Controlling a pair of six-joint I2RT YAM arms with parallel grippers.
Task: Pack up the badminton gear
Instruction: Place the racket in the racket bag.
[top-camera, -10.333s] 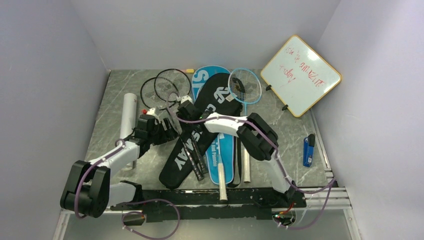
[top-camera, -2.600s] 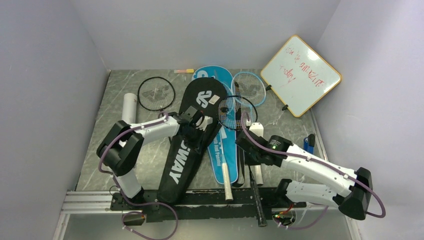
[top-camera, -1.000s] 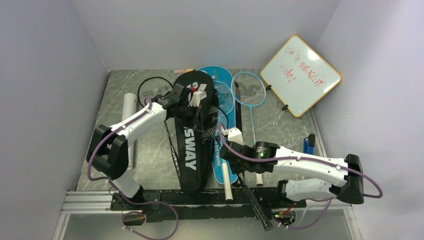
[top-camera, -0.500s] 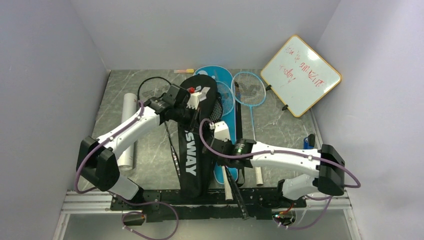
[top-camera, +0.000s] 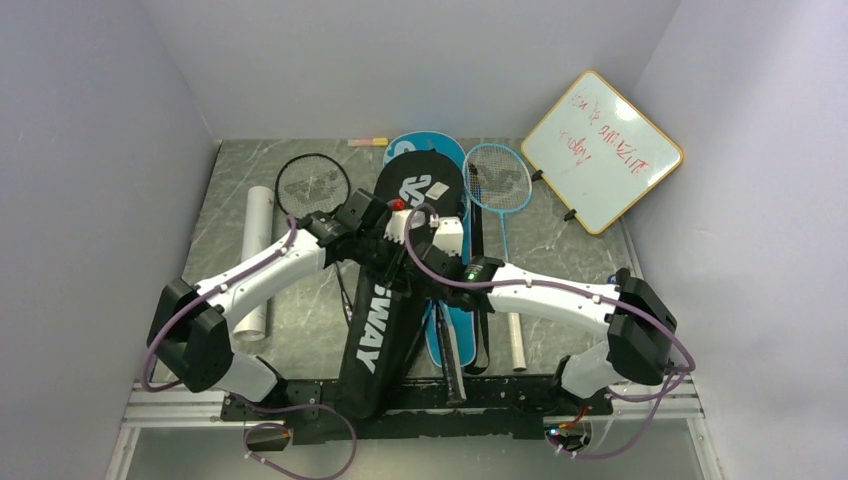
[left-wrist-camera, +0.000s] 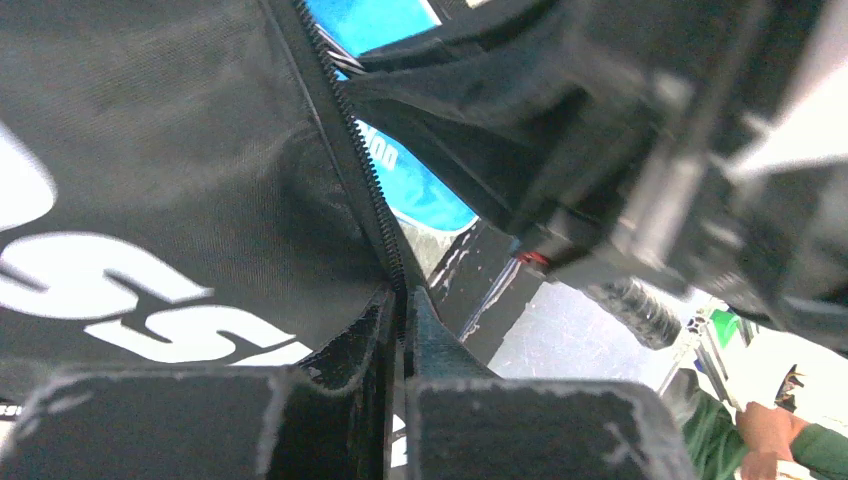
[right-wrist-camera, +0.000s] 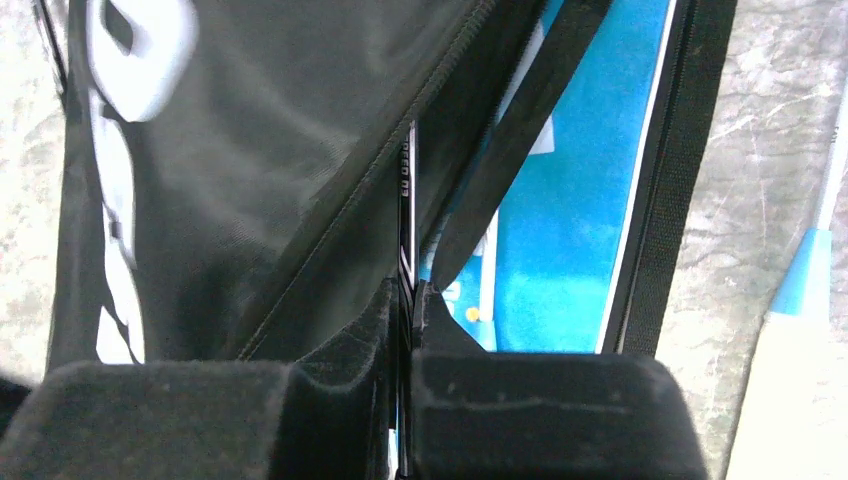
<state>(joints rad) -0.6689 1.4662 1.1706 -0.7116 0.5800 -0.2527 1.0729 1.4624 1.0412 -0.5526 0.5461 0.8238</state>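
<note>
The black "CROSSWAY" cover (top-camera: 385, 320) lies lengthwise down the middle of the table. My left gripper (top-camera: 388, 258) is shut on its zipper edge (left-wrist-camera: 372, 205), pinched between the pads. My right gripper (top-camera: 432, 272) is shut on the thin shaft (right-wrist-camera: 406, 225) of a black racket. That racket's head is hidden inside the cover, and its handle (top-camera: 452, 365) points toward the near edge. A second black racket (top-camera: 313, 187) lies at the back left. The light-blue racket (top-camera: 497, 176) and the blue cover (top-camera: 408, 146) lie to the right. The white tube (top-camera: 257, 250) is at the left.
A wood-framed whiteboard (top-camera: 601, 150) leans in the back right corner. A small pink-yellow marker (top-camera: 367, 142) lies by the back wall. Both arms meet above the middle of the covers, wrists close together. The arm bases and rail (top-camera: 420, 400) run along the near edge.
My right gripper carried the black racket left and toward the back, and its head slid out of sight into the black cover. The left gripper, still holding the zipper edge, moved right and nearer.
</note>
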